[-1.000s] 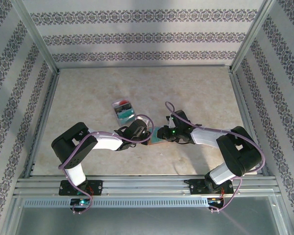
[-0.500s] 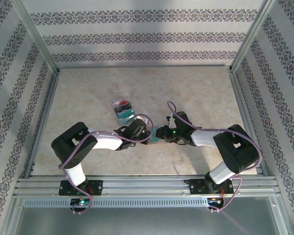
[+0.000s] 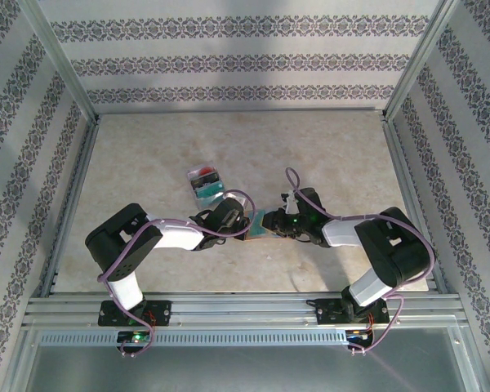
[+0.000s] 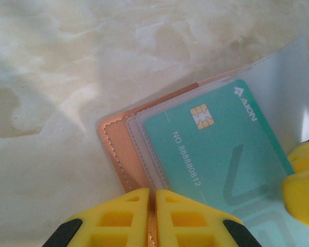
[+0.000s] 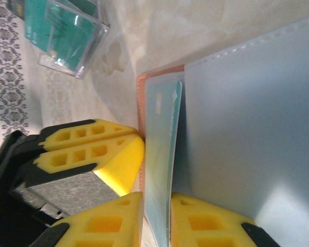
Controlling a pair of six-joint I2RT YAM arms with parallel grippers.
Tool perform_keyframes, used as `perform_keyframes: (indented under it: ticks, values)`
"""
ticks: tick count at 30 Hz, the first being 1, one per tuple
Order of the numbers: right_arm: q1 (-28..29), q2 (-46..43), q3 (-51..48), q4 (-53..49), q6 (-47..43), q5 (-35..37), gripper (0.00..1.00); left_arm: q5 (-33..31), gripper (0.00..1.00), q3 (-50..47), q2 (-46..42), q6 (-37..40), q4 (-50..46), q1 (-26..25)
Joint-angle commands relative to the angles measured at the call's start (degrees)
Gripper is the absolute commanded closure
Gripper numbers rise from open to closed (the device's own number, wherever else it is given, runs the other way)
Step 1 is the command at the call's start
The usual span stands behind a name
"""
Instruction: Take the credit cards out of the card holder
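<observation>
Shifted slightly rightward since the earlier frame, the right gripper (image 5: 157, 200) is set astride the teal credit card (image 4: 211, 149), whether clenched cannot be told, while the card holder (image 4: 116, 152), opened on the table (image 3: 229, 147), is clamped edgewise by the left gripper (image 4: 154, 195).

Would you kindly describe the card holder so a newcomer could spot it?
On the beige table, look near its front middle. The card holder is brown leather with clear sleeves over a teal card, unlike the clear plastic box farther back.
</observation>
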Motion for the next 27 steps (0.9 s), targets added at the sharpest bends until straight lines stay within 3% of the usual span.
perform_keyframes:
  ticks: [1, 18, 27]
  values:
    - [-0.97, -2.25, -0.87, 5.69, 0.75, -2.90, 0.79, 1.47, 0.87, 0.63, 0.70, 0.11, -3.68, -0.32]
    - [-4.42, -2.98, -3.60, 6.91, 1.47, -3.89, 0.76, 1.29, 0.87, 0.85, 0.74, 0.19, -4.25, -0.32]
    - [-5.21, -2.63, -3.64, 8.08, 1.82, -5.50, 0.81, 1.12, 0.87, 1.05, 0.76, 0.28, -4.64, -0.32]
